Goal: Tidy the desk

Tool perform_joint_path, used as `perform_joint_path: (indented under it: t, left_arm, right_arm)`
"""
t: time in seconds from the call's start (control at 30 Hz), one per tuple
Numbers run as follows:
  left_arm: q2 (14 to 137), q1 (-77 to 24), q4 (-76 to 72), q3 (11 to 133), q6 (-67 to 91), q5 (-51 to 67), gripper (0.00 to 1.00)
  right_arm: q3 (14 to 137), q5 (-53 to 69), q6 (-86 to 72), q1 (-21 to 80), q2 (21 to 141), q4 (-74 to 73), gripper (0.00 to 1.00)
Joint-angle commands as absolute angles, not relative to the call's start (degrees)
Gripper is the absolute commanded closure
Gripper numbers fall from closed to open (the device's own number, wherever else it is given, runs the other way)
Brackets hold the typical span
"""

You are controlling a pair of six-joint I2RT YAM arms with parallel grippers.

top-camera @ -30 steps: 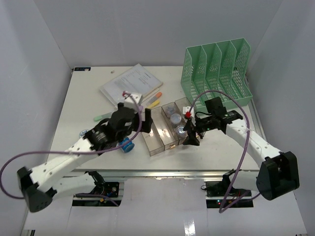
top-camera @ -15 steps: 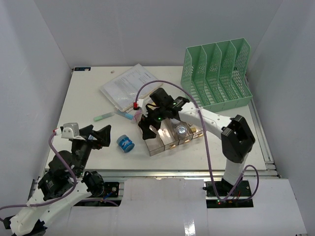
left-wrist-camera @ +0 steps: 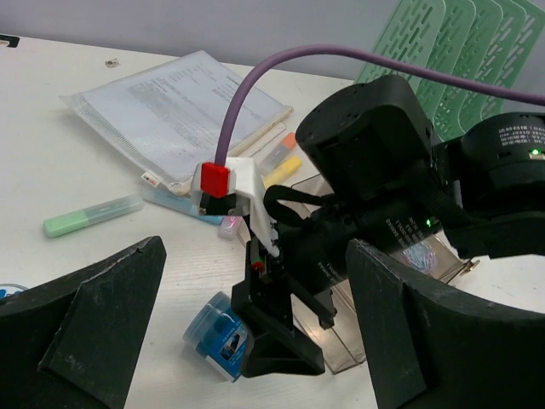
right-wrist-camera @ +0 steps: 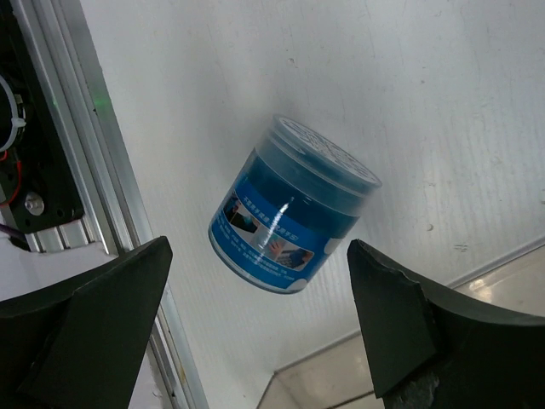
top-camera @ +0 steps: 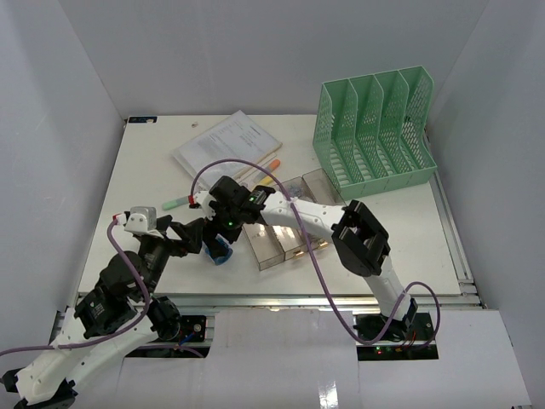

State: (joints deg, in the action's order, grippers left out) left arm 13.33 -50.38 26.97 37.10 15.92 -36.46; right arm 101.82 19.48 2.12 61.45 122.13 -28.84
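Note:
The desk (top-camera: 153, 170) is a large white tabletop. A small blue jar (top-camera: 221, 254) lies tilted on it near the front, left of the clear tray. My right gripper (top-camera: 218, 242) reaches across to it and hovers open just above it. In the right wrist view the jar (right-wrist-camera: 294, 204) sits on the desk ahead of my open right gripper (right-wrist-camera: 255, 332), not touched. My left gripper (top-camera: 189, 237) is open and empty just left of the jar. In the left wrist view the jar (left-wrist-camera: 217, 336) lies ahead of my open left gripper (left-wrist-camera: 255, 341), partly behind the right arm's fingers.
A clear compartment tray (top-camera: 281, 243) lies right of the jar. A mint-green mesh rack (top-camera: 375, 128) stands at the back right. Papers (top-camera: 226, 145) lie at the back, with green (top-camera: 176, 203), orange (top-camera: 271, 164) and yellow (top-camera: 266, 179) highlighters nearby. A metal rail (top-camera: 298, 298) runs along the front edge.
My right arm swung from the tray's right side across to the left, over the blue jar. My left arm pulled back, then came forward beside the jar. The jar stayed put.

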Motion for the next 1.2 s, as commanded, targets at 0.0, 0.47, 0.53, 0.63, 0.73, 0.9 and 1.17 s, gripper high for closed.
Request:
perform_joint_path:
  t: [0.0,0.47,0.53,0.63,0.73,0.9,1.17]
  left_arm:
    - [12.75,-50.02,27.33,37.27,15.21,-35.24,0.02]
    - [9.7,-48.54,27.19,37.18,15.85,-35.01,0.02]
    - [9.68,-48.38,27.16,37.18,15.81,-34.86,0.02]
    - [9.79,-48.1,27.12,37.14,15.7,-34.65,0.02]
    - [9.91,-47.93,27.01,37.03,15.58,-34.48,0.02]
    - [10.7,-47.81,26.93,37.12,15.38,-34.07,0.02]
    - [10.14,-47.81,26.89,37.0,15.61,-34.03,0.02]
  right_arm:
    - [102.99,12.3,-2.98,62.61,122.26,-26.07,0.1]
    - [102.36,1.47,-3.02,67.62,127.35,-25.22,0.1]
    - [101.17,0.42,-2.87,67.81,127.17,-24.94,0.1]
    - [98.66,-2.27,-1.95,67.99,126.03,-23.76,0.09]
    - [95.72,-3.24,-0.65,67.94,124.78,-22.81,0.04]
    - [93.42,-0.03,2.93,67.94,122.87,-21.45,0.25]
    - [95.03,1.88,8.58,67.92,120.11,-21.99,0.81]
